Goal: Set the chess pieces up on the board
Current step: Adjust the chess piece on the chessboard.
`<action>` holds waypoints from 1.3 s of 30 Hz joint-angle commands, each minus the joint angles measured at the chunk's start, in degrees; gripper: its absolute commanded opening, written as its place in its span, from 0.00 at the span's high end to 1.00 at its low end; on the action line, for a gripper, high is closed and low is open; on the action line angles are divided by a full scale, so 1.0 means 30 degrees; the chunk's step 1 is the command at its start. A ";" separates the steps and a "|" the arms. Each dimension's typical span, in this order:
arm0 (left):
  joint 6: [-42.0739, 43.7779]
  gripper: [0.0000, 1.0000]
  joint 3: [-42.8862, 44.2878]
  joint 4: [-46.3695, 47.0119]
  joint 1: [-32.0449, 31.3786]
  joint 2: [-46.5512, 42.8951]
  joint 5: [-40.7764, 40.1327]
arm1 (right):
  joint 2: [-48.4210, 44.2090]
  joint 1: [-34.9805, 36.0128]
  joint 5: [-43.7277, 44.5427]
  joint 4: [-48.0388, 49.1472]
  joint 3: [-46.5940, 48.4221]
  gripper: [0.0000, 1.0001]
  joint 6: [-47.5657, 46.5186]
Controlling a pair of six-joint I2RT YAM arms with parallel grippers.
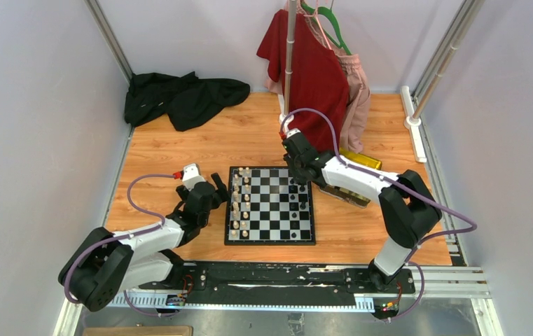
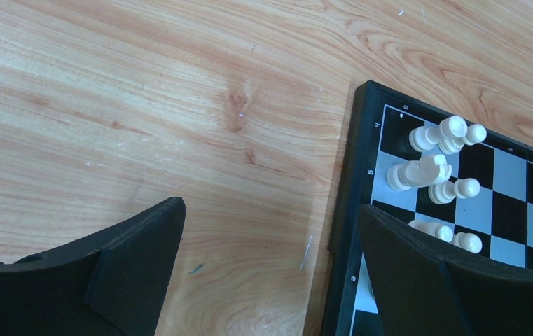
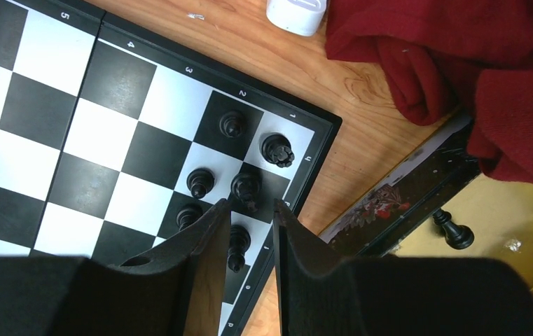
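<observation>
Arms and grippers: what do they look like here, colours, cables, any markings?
The left arm and right arm match: white shells, black joints. A purple cable loops along each, with a red plug near the wrist. The left gripper and right gripper have matte black wedge-shaped fingers. No markings show.

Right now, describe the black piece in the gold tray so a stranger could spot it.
Find the chessboard, then the yellow-gold tray beyond its corner, beneath the red cloth. The black piece sits alone near the tray's edge: on gold, while the other pieces stand on checkered squares.
</observation>
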 commanded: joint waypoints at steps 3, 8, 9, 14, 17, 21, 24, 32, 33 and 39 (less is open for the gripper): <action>-0.0008 0.00 -0.0203 0.0829 -0.0136 0.0416 -0.0577 | 0.0412 -0.0517 -0.0493 0.0034 0.0484 0.67 -0.0401; 0.0031 0.00 -0.0083 0.0923 -0.0141 0.0737 -0.0537 | 0.0623 -0.0762 -0.0799 0.0184 0.0528 0.67 -0.0475; 0.0036 0.00 -0.0082 0.0948 -0.0147 0.0766 -0.0559 | 0.0661 -0.0809 -0.0898 0.0212 0.0537 0.67 -0.0494; 0.0038 0.00 -0.0022 0.0985 -0.0154 0.0937 -0.0575 | 0.0835 -0.0877 -0.1144 0.0310 0.0623 0.67 -0.0604; 0.0066 0.00 0.0012 0.1014 -0.0154 0.1031 -0.0586 | 0.0974 -0.0926 -0.1251 0.0320 0.0710 0.69 -0.0638; 0.0042 0.00 0.0026 0.1029 -0.0175 0.1040 -0.0604 | 0.1049 -0.1012 -0.1397 0.0339 0.0720 0.73 -0.0672; 0.0061 0.00 0.0011 0.1014 -0.0152 0.1079 -0.0611 | 0.1105 -0.1097 -0.1513 0.0347 0.0667 0.79 -0.0664; 0.0032 0.00 -0.0030 0.1014 -0.0141 0.0994 -0.0622 | 0.1107 -0.1189 -0.1674 0.0434 0.0426 0.88 -0.0539; 0.0021 0.00 -0.0046 0.1014 -0.0140 0.1007 -0.0603 | 0.1095 -0.1200 -0.1677 0.0434 0.0400 0.89 -0.0502; 0.0029 0.00 -0.0046 0.1014 -0.0147 0.0996 -0.0596 | 0.0908 -0.1301 -0.1613 0.0451 0.0258 0.91 -0.0449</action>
